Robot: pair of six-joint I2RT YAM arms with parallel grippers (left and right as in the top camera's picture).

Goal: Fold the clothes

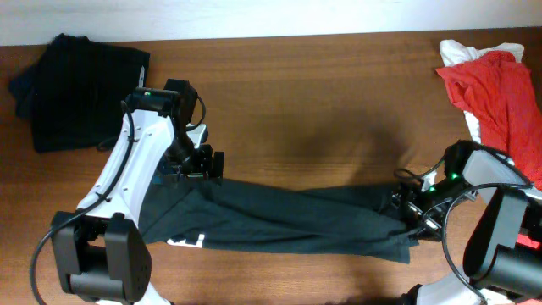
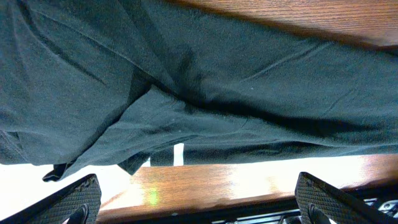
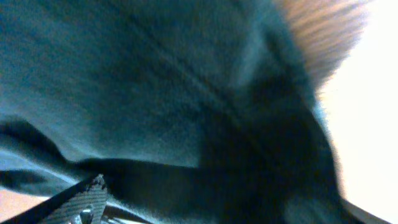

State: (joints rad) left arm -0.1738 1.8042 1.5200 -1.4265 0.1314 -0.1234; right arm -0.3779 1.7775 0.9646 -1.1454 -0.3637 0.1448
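Note:
The dark charcoal T-shirt (image 1: pixel 288 216) lies bunched in a long band across the front of the table, with a bit of its white lettering (image 1: pixel 190 240) showing at the left end. My left gripper (image 1: pixel 201 165) hovers over the shirt's left end. In the left wrist view it (image 2: pixel 198 182) is wide open and empty, with the shirt (image 2: pixel 186 81) beyond its fingers. My right gripper (image 1: pixel 406 207) is at the shirt's right end. In the right wrist view, fabric (image 3: pixel 155 81) fills the frame over the jaws (image 3: pixel 205 199). One finger shows far out to the side; the other is hidden.
A folded black garment (image 1: pixel 76 85) lies at the back left. A pile of red and white clothes (image 1: pixel 500 93) sits at the right edge. The wooden table (image 1: pixel 322 102) shows behind the shirt, and its front edge (image 2: pixel 249 200) is close below the left gripper.

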